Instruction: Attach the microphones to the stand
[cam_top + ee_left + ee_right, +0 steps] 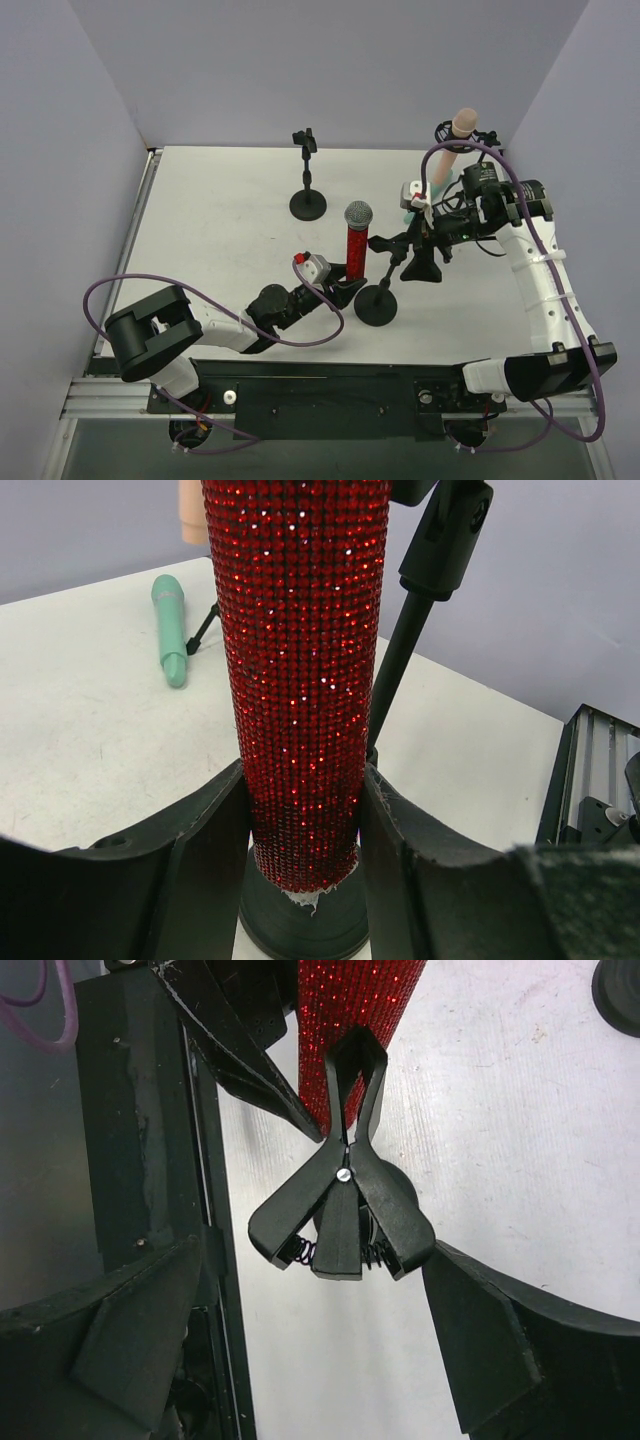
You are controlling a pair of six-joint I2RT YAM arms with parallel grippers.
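**Red microphone held at the middle stand, right pincer spread**

At the left rear of the worktop a bare stand stands alone. Nearer, the left pincer is pressed against both sides of the glittery red microphone. It pinches the lower body and holds the microphone upright, silver mesh head uppermost. Just right of it is the middle stand. Its spring clip is beside the red body, its front prongs nearly closed. The right pincer is spread wide on either side of the clip's handles, touching neither. The mint green microphone lies flat on the worktop beyond. The peach-pink microphone stands tilted at the right rear, its lower end hidden by the right arm.
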